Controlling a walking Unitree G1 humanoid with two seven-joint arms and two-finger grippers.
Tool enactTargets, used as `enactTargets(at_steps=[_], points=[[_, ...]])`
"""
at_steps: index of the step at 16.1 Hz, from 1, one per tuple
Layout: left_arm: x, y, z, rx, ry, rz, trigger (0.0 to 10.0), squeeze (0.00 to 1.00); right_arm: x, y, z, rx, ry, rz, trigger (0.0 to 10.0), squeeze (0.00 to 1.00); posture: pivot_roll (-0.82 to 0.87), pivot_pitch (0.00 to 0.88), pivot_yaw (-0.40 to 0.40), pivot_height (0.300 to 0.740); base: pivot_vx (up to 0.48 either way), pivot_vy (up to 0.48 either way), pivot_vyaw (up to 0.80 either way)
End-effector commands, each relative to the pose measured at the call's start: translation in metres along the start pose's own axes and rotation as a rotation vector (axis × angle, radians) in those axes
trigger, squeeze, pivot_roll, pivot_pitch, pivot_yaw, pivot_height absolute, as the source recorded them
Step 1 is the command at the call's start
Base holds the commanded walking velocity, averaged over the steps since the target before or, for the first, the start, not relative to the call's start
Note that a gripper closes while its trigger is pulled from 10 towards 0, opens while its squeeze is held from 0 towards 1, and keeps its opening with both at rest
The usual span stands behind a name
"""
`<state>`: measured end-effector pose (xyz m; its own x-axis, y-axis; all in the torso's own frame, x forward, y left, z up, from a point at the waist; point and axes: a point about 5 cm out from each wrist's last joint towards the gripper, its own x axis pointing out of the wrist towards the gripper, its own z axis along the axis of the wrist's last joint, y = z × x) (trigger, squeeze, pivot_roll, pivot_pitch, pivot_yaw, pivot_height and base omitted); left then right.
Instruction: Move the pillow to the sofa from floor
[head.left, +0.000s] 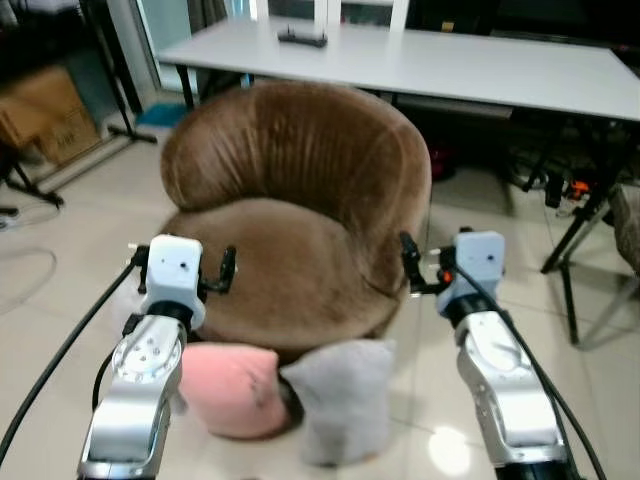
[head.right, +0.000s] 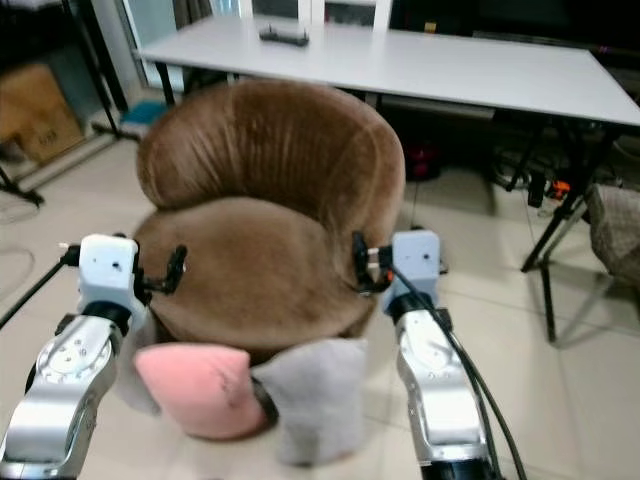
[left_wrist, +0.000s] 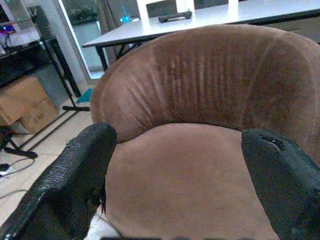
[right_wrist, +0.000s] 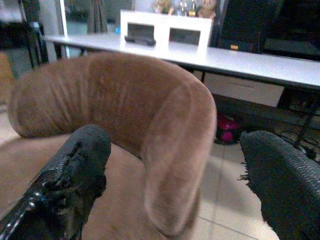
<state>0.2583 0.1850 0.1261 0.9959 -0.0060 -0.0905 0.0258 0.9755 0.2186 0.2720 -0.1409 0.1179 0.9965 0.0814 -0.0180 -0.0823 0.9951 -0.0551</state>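
Both grippers hang spread and empty at seat height, the left gripper (head.left: 226, 270) and right gripper (head.left: 408, 262) flanking the brown sofa (head.left: 300, 210). Below and between them, on the floor against the sofa's front, lie a pink pillow (head.left: 232, 388) and a grey pillow (head.left: 340, 398), seemingly touching, though the view is blurred there. To do the pickup well, I judge both arms should drop and close in from the sides on one pillow, squeezing deep into the soft bulk, not a corner.

My head cameras look forward and down onto the brown sofa chair (head.left: 295, 210) from close by. Each wrist camera faces along its spread fingers (left_wrist: 70, 185) toward that chair's backrest, with the white tabletop (right_wrist: 260, 62) beyond.
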Motion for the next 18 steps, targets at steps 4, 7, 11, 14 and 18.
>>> enactTargets(at_steps=[4, 7, 11, 14, 18], points=[[0.0016, 0.0038, 0.001, -0.017, -0.004, 0.024, 10.0, 0.0, 0.0007, 0.0013, -0.0007, -0.014, 0.023, 0.009, 10.0, 0.0, -0.06, 0.0, 0.011, 0.74, 0.0, 0.0, 0.0], [0.0024, 0.0024, 0.0014, -0.027, -0.015, 0.011, 10.0, 0.0, 0.0004, 0.0013, -0.0005, 0.001, 0.011, 0.01, 10.0, 0.0, -0.06, 0.0, 0.017, 0.74, 0.0, 0.0, 0.0], [0.0026, 0.0031, 0.0015, -0.033, -0.013, 0.007, 10.0, 0.0, 0.0002, 0.0045, -0.0013, 0.023, 0.024, 0.038, 10.0, 0.0, -0.06, 0.0, 0.014, 0.74, 0.195, 0.0, 0.0], [0.0015, 0.0032, 0.0004, -0.038, -0.009, 0.007, 10.0, 0.0, 0.0006, 0.0077, -0.0028, -0.001, 0.035, 0.039, 10.0, 0.0, -0.05, 0.0, 0.011, 0.74, 0.291, 0.0, 0.0], [0.0016, 0.0036, 0.0012, -0.043, -0.011, 0.008, 10.0, 0.0, 0.0016, 0.0025, -0.0039, 0.025, 0.046, 0.016, 10.0, 0.0, -0.05, 0.0, 0.011, 0.74, 0.334, 0.0, -0.2]])
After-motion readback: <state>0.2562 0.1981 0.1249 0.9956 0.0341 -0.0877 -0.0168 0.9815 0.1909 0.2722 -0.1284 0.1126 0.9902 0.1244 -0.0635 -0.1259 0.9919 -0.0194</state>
